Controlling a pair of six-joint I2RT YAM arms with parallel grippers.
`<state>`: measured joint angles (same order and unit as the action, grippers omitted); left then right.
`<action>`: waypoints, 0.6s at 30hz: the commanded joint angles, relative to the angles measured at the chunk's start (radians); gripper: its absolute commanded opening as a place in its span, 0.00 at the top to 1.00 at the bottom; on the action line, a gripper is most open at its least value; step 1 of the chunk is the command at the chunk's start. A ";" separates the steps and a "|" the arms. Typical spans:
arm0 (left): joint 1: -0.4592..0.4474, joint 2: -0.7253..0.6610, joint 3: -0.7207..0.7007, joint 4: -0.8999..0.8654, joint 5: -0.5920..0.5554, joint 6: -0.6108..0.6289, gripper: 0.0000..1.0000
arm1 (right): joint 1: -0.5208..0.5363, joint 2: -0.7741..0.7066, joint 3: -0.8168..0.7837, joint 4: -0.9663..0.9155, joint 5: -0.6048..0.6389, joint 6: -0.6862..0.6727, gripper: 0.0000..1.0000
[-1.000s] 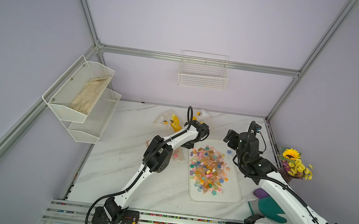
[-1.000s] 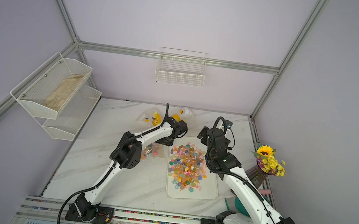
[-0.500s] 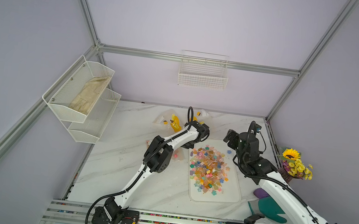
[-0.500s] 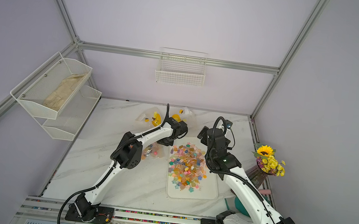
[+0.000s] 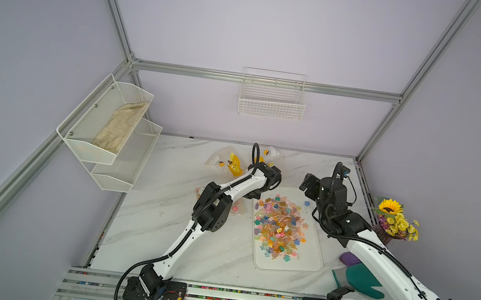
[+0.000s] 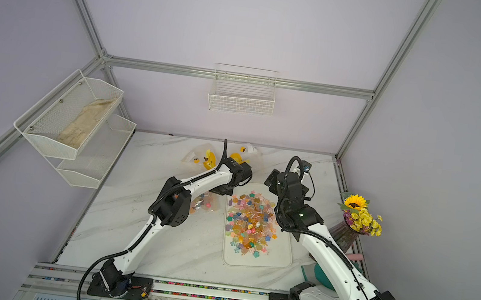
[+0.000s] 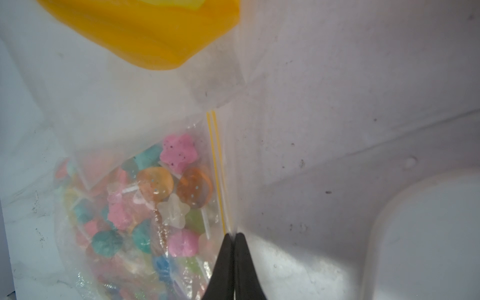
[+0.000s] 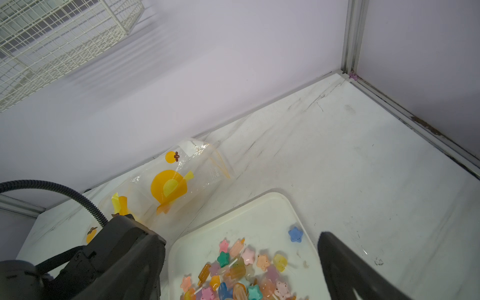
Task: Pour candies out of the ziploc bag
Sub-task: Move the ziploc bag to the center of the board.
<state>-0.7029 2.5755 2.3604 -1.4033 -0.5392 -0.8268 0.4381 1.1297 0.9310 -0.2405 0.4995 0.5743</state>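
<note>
A clear ziploc bag with a yellow zip strip lies on the marble table left of the tray, also seen in both top views. Candies fill it: small translucent pink, orange, teal and white stars on pale sticks. My left gripper is shut on the bag's edge beside the zip strip. A heap of candies lies on the white tray. My right gripper stands open above the tray's far end, holding nothing.
Two clear bags with orange prints lie behind the left wrist near the back wall. A vase of yellow flowers and a teal glove sit at the right edge. A wire basket and mesh shelves hang on the walls.
My left gripper has closed onto the edge of the ziploc bag. Both arms have stayed nearly where they were.
</note>
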 commanded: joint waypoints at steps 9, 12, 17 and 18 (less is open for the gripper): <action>-0.001 -0.234 -0.322 0.152 0.095 0.020 1.00 | -0.002 -0.013 0.005 -0.001 -0.177 -0.005 0.03; 0.000 -0.344 -0.491 0.280 0.131 0.033 1.00 | -0.002 -0.026 -0.004 -0.005 -0.241 -0.007 0.03; -0.002 -0.481 -0.674 0.411 0.216 0.067 1.00 | -0.002 -0.066 -0.039 0.005 -0.316 -0.005 0.03; -0.001 -0.505 -0.707 0.435 0.240 0.078 1.00 | -0.002 -0.070 -0.045 0.009 -0.333 -0.008 0.04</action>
<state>-0.7029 2.1536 1.7416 -1.0885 -0.3767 -0.7879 0.4381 1.0912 0.9073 -0.2401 0.2401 0.5713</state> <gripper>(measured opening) 0.047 0.967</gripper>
